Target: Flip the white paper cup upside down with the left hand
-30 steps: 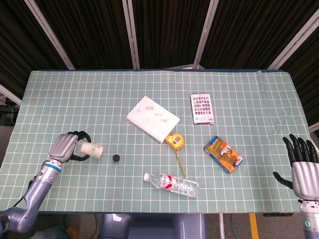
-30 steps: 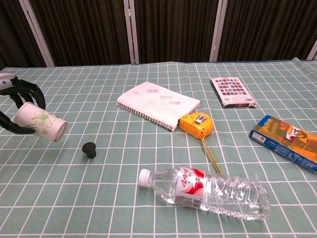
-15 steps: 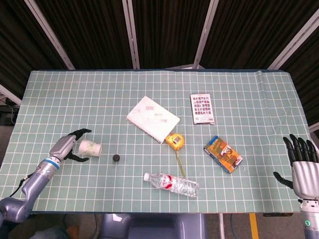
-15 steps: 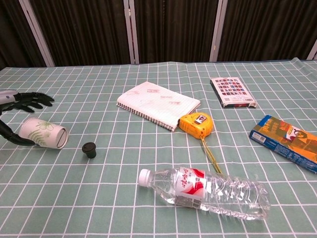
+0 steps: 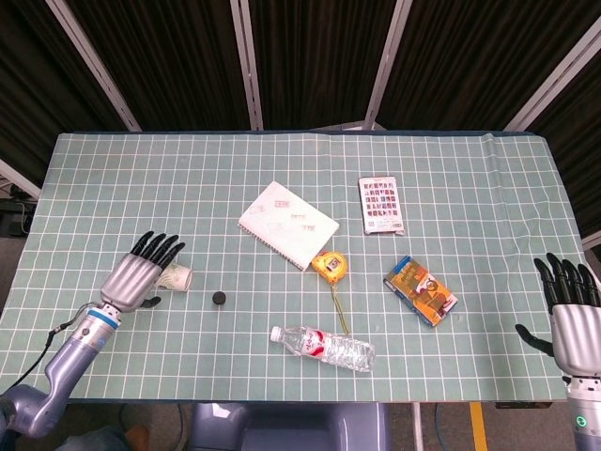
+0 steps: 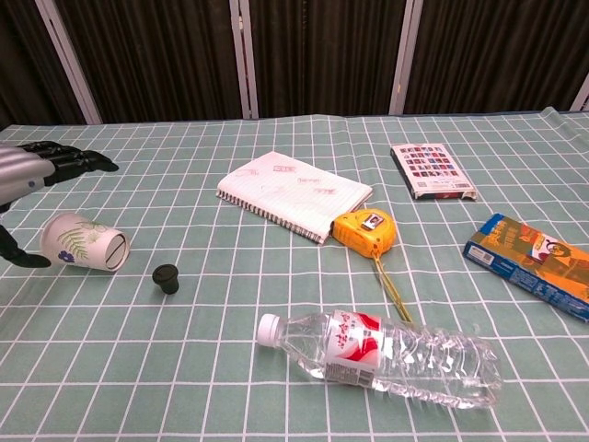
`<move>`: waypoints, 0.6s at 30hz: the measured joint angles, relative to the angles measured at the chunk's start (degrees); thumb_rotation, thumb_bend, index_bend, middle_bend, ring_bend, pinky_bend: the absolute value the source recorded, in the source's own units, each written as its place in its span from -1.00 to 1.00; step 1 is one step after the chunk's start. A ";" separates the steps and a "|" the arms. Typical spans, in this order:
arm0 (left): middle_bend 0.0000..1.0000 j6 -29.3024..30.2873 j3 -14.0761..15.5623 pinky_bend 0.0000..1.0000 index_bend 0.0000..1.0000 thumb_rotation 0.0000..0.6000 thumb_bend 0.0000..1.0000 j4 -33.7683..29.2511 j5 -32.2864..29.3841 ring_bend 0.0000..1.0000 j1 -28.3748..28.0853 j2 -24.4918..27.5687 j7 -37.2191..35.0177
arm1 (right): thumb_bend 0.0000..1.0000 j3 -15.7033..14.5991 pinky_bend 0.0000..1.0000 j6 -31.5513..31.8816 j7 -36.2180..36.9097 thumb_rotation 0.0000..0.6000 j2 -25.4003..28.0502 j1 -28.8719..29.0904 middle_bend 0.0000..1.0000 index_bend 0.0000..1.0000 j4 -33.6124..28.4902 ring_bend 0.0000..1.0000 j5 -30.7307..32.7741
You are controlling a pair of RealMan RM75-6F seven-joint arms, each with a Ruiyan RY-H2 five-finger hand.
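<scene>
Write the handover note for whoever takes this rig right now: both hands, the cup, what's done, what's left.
Left hand: open, fingers spread above the cup, holding nothing.
Right hand: open and idle at the table's near right edge, far from the job.
White paper cup: lying on its side on the mat at the left, base facing the small black cap beside it.
Done: nothing that counts; the cup is not upside down.
Left: grasp the cup again with the left hand, turn it mouth-down and set it standing on its rim.

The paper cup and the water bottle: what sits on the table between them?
A small black cap stands between the paper cup and the water bottle, nearer the cup; the chest view shows it clearest.
</scene>
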 measured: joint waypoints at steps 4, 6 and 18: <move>-1.00 0.93 0.19 -0.94 -1.00 1.00 -0.89 -2.10 -2.72 -1.00 0.20 -2.29 18.27 | -1.00 0.01 -1.00 -0.11 0.09 1.00 0.02 0.05 -1.00 -1.00 0.12 -1.00 0.11; -1.00 1.98 0.26 -0.90 -0.99 1.00 -0.89 -2.53 -4.26 -1.00 0.34 -4.40 27.05 | -1.00 0.03 -1.00 -0.17 0.17 1.00 0.03 0.05 -1.00 -1.00 0.21 -1.00 0.22; -0.80 5.76 0.22 -0.56 -0.67 1.00 -0.89 4.51 -11.05 -0.73 -0.32 -16.26 40.70 | -1.00 0.38 -1.00 -0.14 1.73 1.00 0.60 -0.13 -1.00 -1.00 0.56 -1.00 1.02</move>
